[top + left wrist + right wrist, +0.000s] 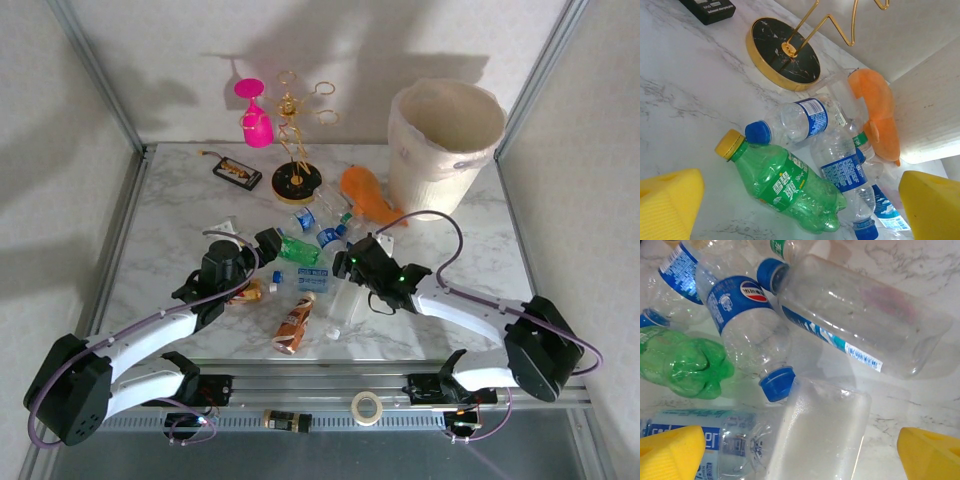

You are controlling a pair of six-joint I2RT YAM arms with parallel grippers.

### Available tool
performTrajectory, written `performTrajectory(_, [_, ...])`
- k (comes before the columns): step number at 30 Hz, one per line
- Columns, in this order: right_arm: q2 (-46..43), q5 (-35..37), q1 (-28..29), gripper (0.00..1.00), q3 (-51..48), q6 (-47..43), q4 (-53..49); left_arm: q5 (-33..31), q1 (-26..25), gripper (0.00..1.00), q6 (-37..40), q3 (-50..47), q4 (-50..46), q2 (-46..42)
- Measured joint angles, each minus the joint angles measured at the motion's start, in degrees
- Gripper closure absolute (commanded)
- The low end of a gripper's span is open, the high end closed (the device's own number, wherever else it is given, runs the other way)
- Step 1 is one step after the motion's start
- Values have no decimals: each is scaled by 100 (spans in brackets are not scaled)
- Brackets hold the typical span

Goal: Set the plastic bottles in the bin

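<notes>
Your small plastic bottles (315, 258) lie in a loose heap on their sides, none of them in the tall cream-white bin with wrinkled, papery walls (432, 172). The heap sits on the white marble table (170, 225) to the left of the bin and nearer the arms than it. In it you have a green bottle with a yellow cap (785, 187), clear bottles with blue caps and blue labels (801, 118), and a wide clear bottle (860, 320). A brown bottle (294, 322) lies apart, farther from the bin on the near side.

Your left gripper (270, 241) hangs over the heap's left edge with its jaws spread wide, the yellow pads (669, 200) on either side of the green bottle and gripping nothing. Your right gripper (349, 263) stands on the side of the heap closer to the bin, its pads (932, 456) also wide apart and empty.

An orange fish-shaped toy (366, 196) lies between the heap and the bin. Left of the bin, along the far edge, stand a gold wire rack on a round black base (297, 181) with a pink glass (256, 122), and a flat black rectangular device (237, 173).
</notes>
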Motion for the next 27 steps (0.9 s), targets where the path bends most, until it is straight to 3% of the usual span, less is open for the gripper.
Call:
performTrajectory(7, [422,-166,0,1,-118,199,428,-7,0,0,-116,-81,2,0])
performTrajectory(27, [417,-188,0,9,-925,695,741,-22,0,0,-367,-140,37,37])
